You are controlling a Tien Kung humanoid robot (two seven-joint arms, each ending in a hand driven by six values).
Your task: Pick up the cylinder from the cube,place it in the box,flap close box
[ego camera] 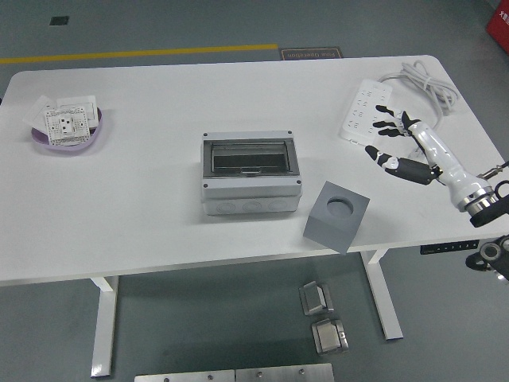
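The grey box (250,177) sits mid-table with its dark transparent flap lying shut over the top. A grey cube (336,216) stands at the near edge, right of the box, and its round socket is empty. No cylinder shows anywhere. My right hand (391,142), white with black fingertips, hovers over the table's right side beside the power strip, fingers spread and holding nothing. It is well clear of the box and cube. My left arm is out of sight.
A white power strip (367,108) with its cable (421,79) lies at the far right. A purple dish (70,132) holding a white wall socket sits at the far left. Metal parts lie on the floor under the table.
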